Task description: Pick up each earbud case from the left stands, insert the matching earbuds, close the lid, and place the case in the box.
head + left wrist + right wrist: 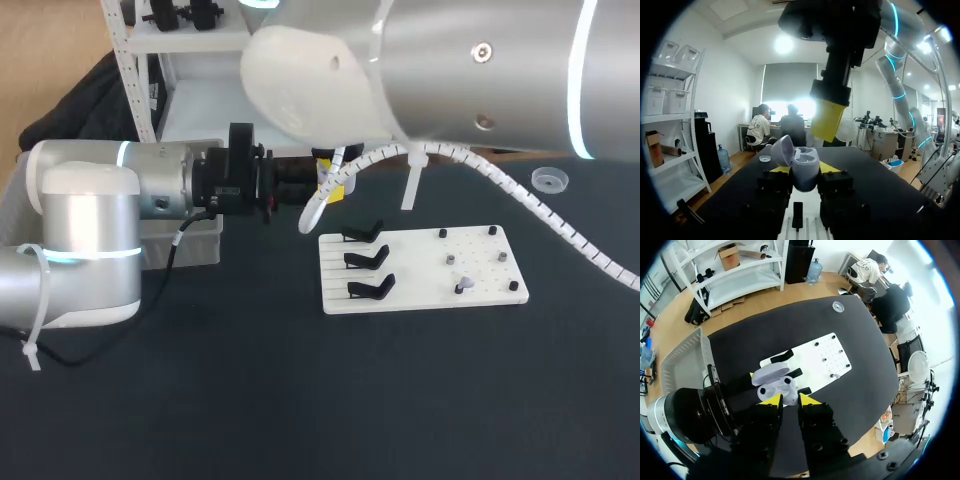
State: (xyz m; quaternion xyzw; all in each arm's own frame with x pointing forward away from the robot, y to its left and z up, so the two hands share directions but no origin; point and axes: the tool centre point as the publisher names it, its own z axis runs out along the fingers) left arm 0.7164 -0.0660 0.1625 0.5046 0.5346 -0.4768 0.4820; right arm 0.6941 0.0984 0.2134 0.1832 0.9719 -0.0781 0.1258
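Note:
A lavender earbud case [805,167] with its lid [782,149] swung open sits upright between the yellow tips of my left gripper [806,171], which is shut on it above the table's back middle. My right gripper [790,400] hangs directly over the open case [776,386], almost touching it; its tips hold an earbud. In the head view my left gripper [275,190] and right gripper [333,185] meet behind the white board [420,295], and the case is hidden. Three black stands [367,259] are empty. One pale earbud [461,287] rests on the board's pegs.
A grey bin [190,242] stands at the left beside my left arm. A small clear round cap [549,180] lies at the back right. My right arm's thick link and its cable [540,215] span the back of the table.

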